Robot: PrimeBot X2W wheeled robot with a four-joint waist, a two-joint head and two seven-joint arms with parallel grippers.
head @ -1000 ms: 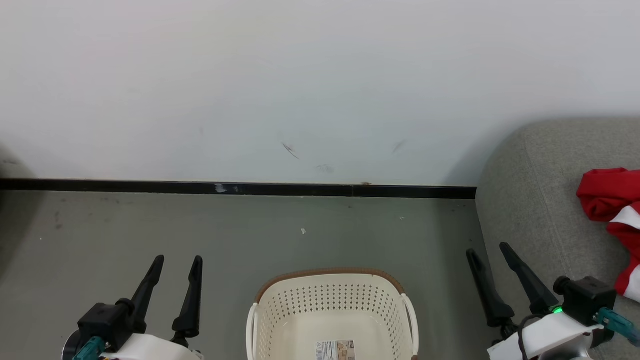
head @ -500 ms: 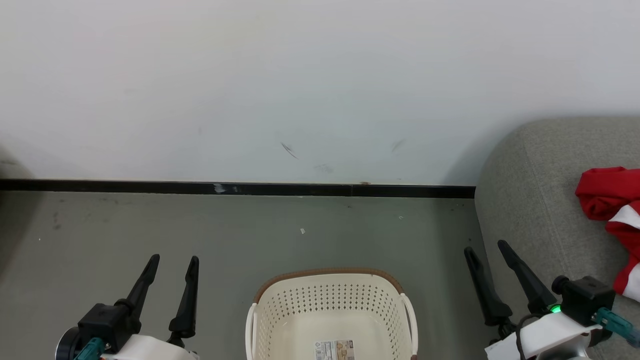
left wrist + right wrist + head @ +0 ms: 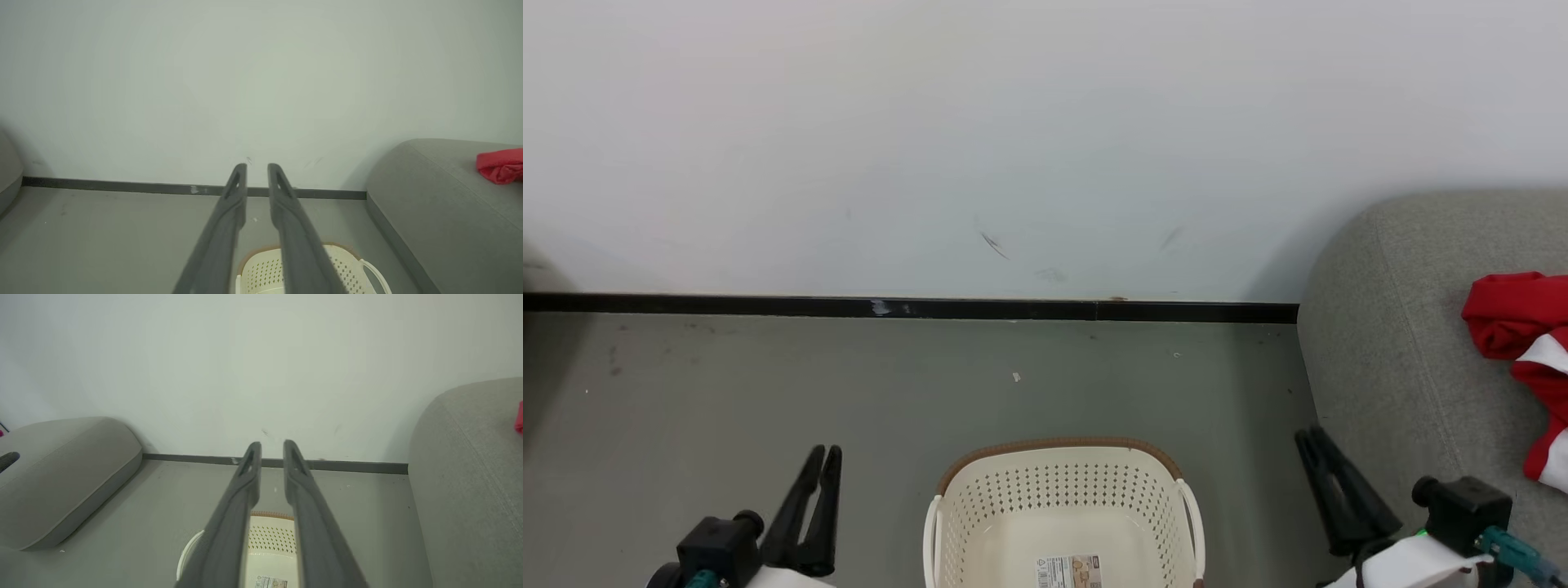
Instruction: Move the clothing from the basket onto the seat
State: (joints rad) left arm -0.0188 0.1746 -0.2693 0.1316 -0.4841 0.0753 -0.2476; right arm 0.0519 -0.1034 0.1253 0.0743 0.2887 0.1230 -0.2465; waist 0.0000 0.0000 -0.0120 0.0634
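left pincer [image 3: 825, 451]: low at the basket's left, over the floor [image 3: 686, 392]. Fingers nearly together, with a slim gap at the tips in the left wrist view and nothing between them.
right pincer [image 3: 1307, 434]: low at the basket's right, beside the seat's front corner. Same stance: fingers close, a narrow gap in the right wrist view, gripping nothing.
basket [image 3: 1058, 445]: on the floor between the two pincers, brown rim towards the wall [image 3: 1045, 122]. A printed label [image 3: 1070, 572] lies on its bottom. Its near half is cut off by the frame edge, so the contents there can't be judged.
clothing [image 3: 1511, 314]: red with white panels, crumpled on top of the seat at the far right, well apart from the basket. It looks like one heap; the piece count is unclear because it runs out of frame.
seat [image 3: 1388, 343]: grey cushion to the right of the basket, rounded corner near the black skirting [image 3: 907, 308].
other: a second grey cushion [image 3: 61, 473] on the floor at the left of the right wrist view.
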